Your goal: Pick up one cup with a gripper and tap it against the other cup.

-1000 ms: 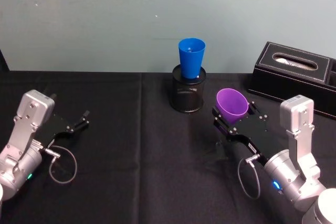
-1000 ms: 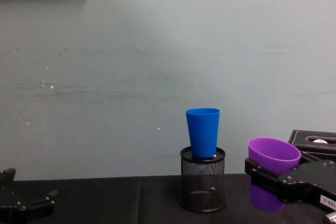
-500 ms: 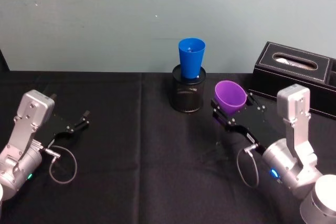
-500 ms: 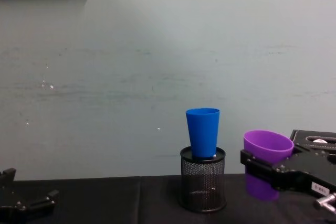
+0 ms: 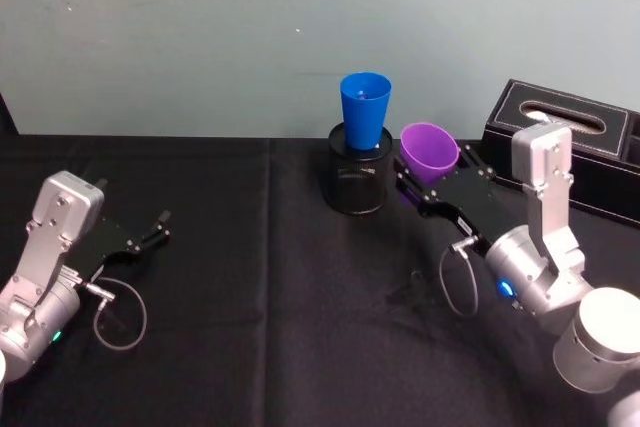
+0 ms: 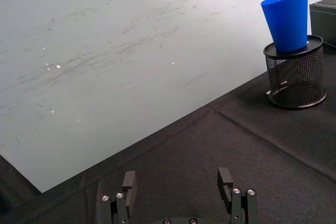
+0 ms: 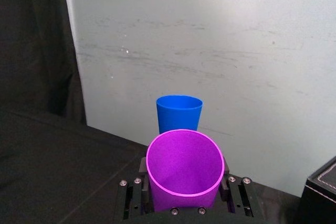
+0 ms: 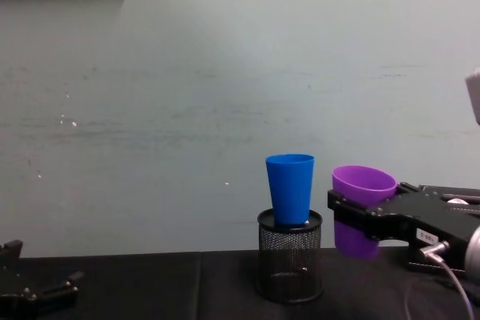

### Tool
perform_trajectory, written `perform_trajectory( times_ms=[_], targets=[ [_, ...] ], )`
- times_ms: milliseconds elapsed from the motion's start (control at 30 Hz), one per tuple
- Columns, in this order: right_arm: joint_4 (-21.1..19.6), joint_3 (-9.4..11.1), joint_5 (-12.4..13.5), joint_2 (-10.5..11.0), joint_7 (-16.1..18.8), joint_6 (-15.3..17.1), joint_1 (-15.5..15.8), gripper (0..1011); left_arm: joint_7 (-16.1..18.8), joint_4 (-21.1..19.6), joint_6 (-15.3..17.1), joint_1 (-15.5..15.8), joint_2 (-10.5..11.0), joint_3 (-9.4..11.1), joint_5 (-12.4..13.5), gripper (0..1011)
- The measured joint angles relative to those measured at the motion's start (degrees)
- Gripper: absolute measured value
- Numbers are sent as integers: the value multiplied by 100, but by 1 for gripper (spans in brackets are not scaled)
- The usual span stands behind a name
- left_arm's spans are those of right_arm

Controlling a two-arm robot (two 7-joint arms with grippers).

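The purple cup [image 5: 429, 152] [image 8: 361, 210] [image 7: 184, 170] is held upright in the air, my right gripper [image 5: 432, 187] [image 8: 352, 209] [image 7: 184, 199] shut around its body. It hangs just right of the blue cup [image 5: 364, 111] [image 8: 290, 188] [image 7: 178, 114] [image 6: 287, 19], with a small gap between them. The blue cup stands upright on a black mesh pen holder [image 5: 357, 179] [image 8: 289, 255] [image 6: 295, 78]. My left gripper [image 5: 157, 227] [image 6: 178, 192] rests open, low at the left of the table, with nothing between its fingers.
A black tissue box [image 5: 560, 142] [image 8: 450, 207] stands at the back right, close behind my right arm. A black cloth [image 5: 250, 277] covers the table, and a pale green wall [image 5: 200, 37] rises right behind it.
My right gripper has carried the purple cup up and to the left, close to the blue cup. The left arm has not moved.
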State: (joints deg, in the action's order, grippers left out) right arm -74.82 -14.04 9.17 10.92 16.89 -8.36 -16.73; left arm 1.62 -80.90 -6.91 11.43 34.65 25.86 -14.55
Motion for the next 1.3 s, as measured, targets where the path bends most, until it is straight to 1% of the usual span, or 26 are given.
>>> perform_trajectory(
  times_ms=[300,633,800,1300],
  targets=[
    [358,-57,17,-95,39,-79,-342,729,0,0,0,0,0,0,0,1011],
    [707,-119,-41,-174,70,-195,-664,729,0,0,0,0,0,0,0,1012],
    [823,-148,-47,-203,109,-223,-787,729,0,0,0,0,0,0,0,1011],
    [1029,-259,-60,-265,211,-269,-998,729,0,0,0,0,0,0,0,1011]
  ],
)
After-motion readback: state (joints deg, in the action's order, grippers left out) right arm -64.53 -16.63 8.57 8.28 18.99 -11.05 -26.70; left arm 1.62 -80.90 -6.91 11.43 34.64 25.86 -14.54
